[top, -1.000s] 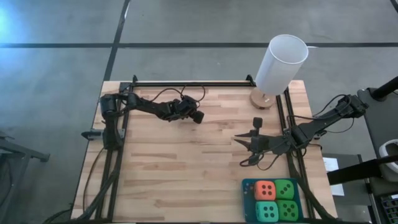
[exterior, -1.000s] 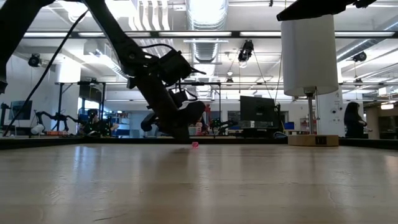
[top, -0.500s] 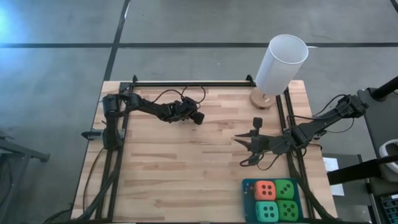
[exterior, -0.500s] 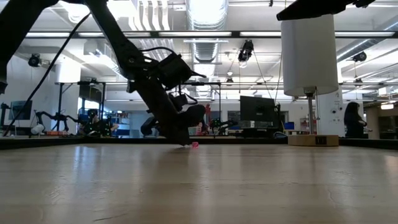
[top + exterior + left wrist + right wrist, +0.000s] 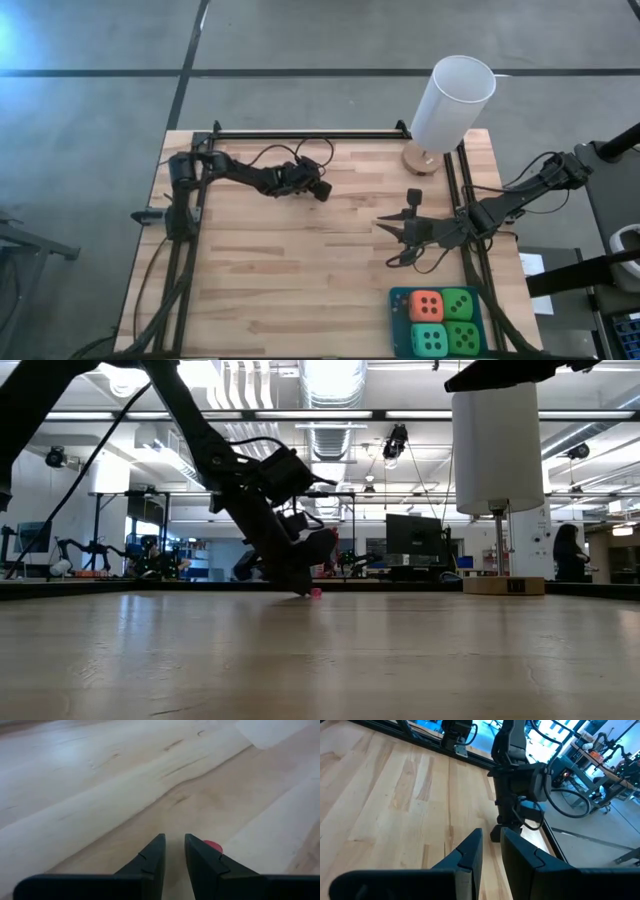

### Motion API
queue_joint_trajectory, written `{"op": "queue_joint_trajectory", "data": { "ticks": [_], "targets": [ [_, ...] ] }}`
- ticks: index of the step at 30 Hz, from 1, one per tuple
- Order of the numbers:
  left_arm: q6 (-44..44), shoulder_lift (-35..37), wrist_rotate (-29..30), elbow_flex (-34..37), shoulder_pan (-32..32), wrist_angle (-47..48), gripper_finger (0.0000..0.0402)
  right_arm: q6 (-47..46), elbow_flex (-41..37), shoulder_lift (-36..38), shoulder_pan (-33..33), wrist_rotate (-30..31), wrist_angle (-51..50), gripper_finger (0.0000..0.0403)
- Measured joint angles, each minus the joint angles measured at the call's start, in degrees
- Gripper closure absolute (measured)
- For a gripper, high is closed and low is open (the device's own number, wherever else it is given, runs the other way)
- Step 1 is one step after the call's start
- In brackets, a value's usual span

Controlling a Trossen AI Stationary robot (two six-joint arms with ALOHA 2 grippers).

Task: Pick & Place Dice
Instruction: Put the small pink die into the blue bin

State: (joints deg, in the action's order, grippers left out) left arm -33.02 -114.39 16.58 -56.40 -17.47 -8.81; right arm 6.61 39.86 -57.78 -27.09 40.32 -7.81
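Note:
Several dice sit in a teal tray [image 5: 396, 300] at the table's near right corner: an orange-red die [image 5: 427, 306], a green die [image 5: 459, 303], a turquoise die [image 5: 430, 339] and a second green die [image 5: 462, 337]. My left gripper [image 5: 322, 192] is far from them, at the table's far left-centre. It slants down with its tips just above the wood [image 5: 175, 845], shut to a narrow slit with nothing in it. A tiny red thing [image 5: 212, 846] lies on the table beside one fingertip. My right gripper [image 5: 380, 222] hovers mid-right, slightly open, holding nothing. My left gripper has one fingertip [image 5: 200, 855] right beside the tiny red thing [image 5: 314, 593] on the table. I cannot tell whether it touches it, because that finger hides the near side of the thing.
A tall white cylinder [image 5: 452, 100] stands on a wooden base [image 5: 425, 158] at the far right corner. Dark rails run along the table's left, far and right edges. Bare wood lies between the two arms.

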Motion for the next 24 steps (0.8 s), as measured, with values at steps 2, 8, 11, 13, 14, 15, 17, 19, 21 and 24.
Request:
{"op": "queue_joint_trajectory", "data": {
  "ticks": [2, 8, 11, 13, 14, 15, 17, 19, 21, 24],
  "targets": [
    [0.01, 0.00, -0.11, 0.00, 0.38, -0.05, 0.0323, 0.02, 0.00, 0.00, 0.00, 0.00, 0.00, 0.0339],
    [0.08, -0.09, -0.84, 0.00, 1.90, -1.21, 0.0323, 0.02, 0.00, 0.00, 0.00, 0.00, 0.00, 0.0339],
    [0.98, -0.16, -1.42, 0.07, 2.83, -2.33, 0.0323, 0.02, 0.00, 0.00, 0.00, 0.00, 0.00, 0.0339],
    [1.50, -0.20, -1.87, 0.07, 3.50, -3.02, 0.0323, 0.02, 0.00, 0.00, 0.00, 0.00, 0.00, 0.0339],
    [1.53, -0.20, -2.13, 0.07, 3.81, -3.22, 0.0323, 0.02, 0.00, 0.00, 0.00, 0.00, 0.00, 0.0339],
    [1.54, -0.20, -2.23, 0.07, 4.12, -3.44, 0.0323, 0.02, 0.00, 0.00, 0.00, 0.00, 0.00, 0.0339],
    [1.54, -0.20, -2.18, 0.07, 4.61, -3.62, 0.0323, 0.02, 0.00, 0.00, 0.00, 0.00, 0.00, 0.0339],
    [1.54, -0.20, -2.04, 0.07, 5.05, -3.66, 0.0323, 0.02, 0.00, 0.00, 0.00, 0.00, 0.04, 0.0339],
    [1.54, -0.20, -2.01, 0.08, 5.46, -3.92, 0.0323, 0.02, 0.00, 0.00, 0.00, 0.00, 0.24, 0.0339],
    [1.59, -0.20, -2.10, 0.09, 6.13, -5.28, 0.0323, 0.02, 0.00, 0.00, 0.00, 0.00, 0.61, 0.0339]
  ]
}}
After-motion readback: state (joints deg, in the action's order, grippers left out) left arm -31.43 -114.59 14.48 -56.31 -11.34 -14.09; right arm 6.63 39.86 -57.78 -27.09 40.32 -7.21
